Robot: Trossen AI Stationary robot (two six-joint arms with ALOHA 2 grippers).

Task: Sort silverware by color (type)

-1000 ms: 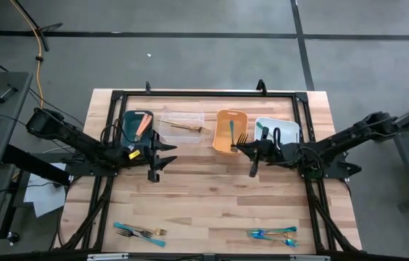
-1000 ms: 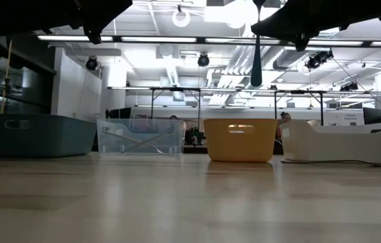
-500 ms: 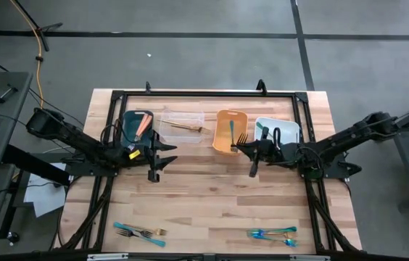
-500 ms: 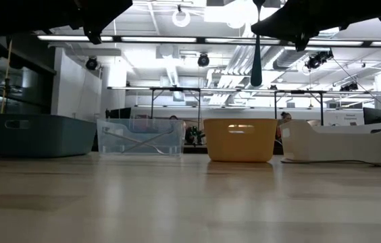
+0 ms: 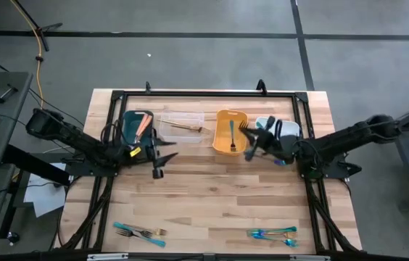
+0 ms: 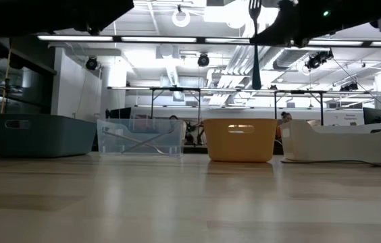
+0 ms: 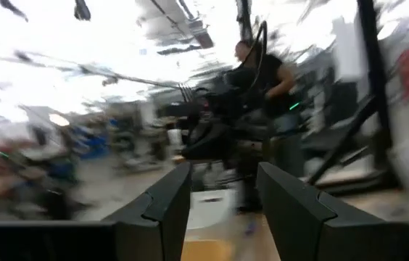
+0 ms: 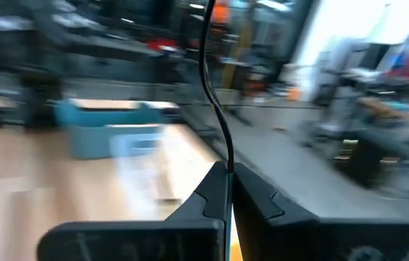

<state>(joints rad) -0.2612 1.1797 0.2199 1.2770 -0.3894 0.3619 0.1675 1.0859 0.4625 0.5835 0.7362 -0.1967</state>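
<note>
My right gripper (image 5: 251,147) hovers above the gap between the orange bin (image 5: 221,143) and the white bin (image 5: 288,127), shut on a teal-handled fork (image 6: 256,64). The fork's dark tines (image 6: 255,8) point up. My left gripper (image 5: 159,158) stands open and holds nothing, in front of the dark teal bin (image 5: 126,125); its own wrist view shows the fingers of the left gripper (image 7: 222,196) apart. More silverware lies flat near the table's near edge, one bunch at the left (image 5: 141,232) and one at the right (image 5: 272,233). My right gripper pinches the fork between its two fingers (image 8: 204,196) at the thin dark neck (image 8: 227,161), between the tines and the teal handle. The fingers come in about level from the table's right side and lie across the fork. It stands upright, its handle (image 6: 256,74) hanging below, clear of table and bins.
Four bins stand in a row at the far side. The dark teal one holds an orange-handled piece (image 5: 142,125), the clear bin (image 5: 190,117) a gold one, the orange bin a teal fork (image 5: 231,135). A black frame (image 5: 204,93) rims the table. People stand in the room behind.
My right gripper has swung a little toward the far edge and the orange bin and has rolled. The fork has turned with it, so its tines now stick up above the gripper. My left gripper has rolled slightly in place.
</note>
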